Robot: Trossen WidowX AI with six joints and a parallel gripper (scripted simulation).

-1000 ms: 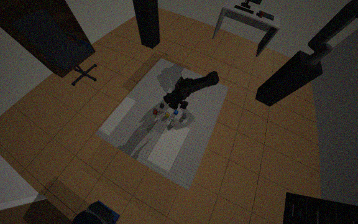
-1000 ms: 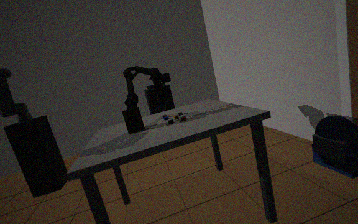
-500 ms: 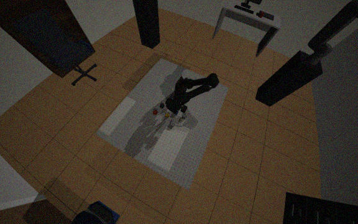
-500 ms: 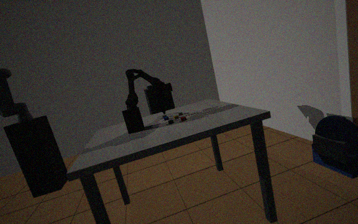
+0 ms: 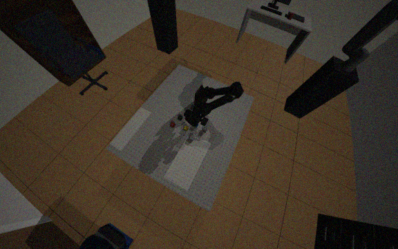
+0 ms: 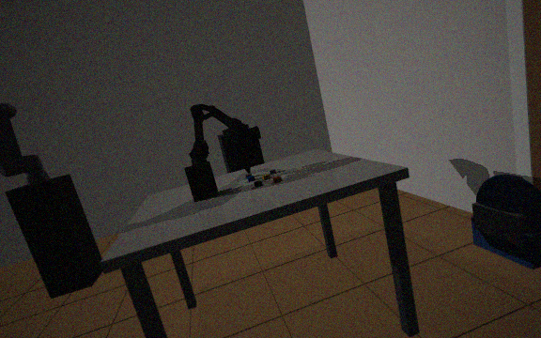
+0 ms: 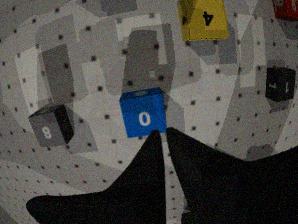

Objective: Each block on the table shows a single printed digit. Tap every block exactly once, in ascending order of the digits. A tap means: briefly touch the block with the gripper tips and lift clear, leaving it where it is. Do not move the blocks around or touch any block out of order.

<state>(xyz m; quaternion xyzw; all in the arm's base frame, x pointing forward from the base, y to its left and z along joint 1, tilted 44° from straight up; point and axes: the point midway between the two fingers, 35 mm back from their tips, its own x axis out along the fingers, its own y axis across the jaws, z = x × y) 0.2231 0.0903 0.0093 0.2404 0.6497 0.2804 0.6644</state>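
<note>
My gripper (image 7: 162,135) (image 6: 248,173) is shut and empty, its closed tips at the lower right edge of the blue block with digit 0 (image 7: 141,114) (image 6: 250,178); whether they touch it is unclear. The grey block with digit 8 (image 7: 46,130) sits left of it in the wrist view. The yellow block with digit 4 (image 7: 202,22) (image 5: 185,128) (image 6: 266,177) is at the upper right. The black block with digit 1 (image 7: 280,85) (image 5: 179,117) (image 6: 257,184) is at the right. The red block (image 7: 288,7) (image 5: 172,124) (image 6: 277,179) is cut off at the corner, its digit unreadable.
The blocks stand on the dotted grey table (image 5: 235,107) (image 6: 158,225), crossed by shadows and light patches. The arm (image 5: 216,91) (image 6: 198,136) hangs over part of the block group and hides some of it in the top view. The black block stands close to the red one.
</note>
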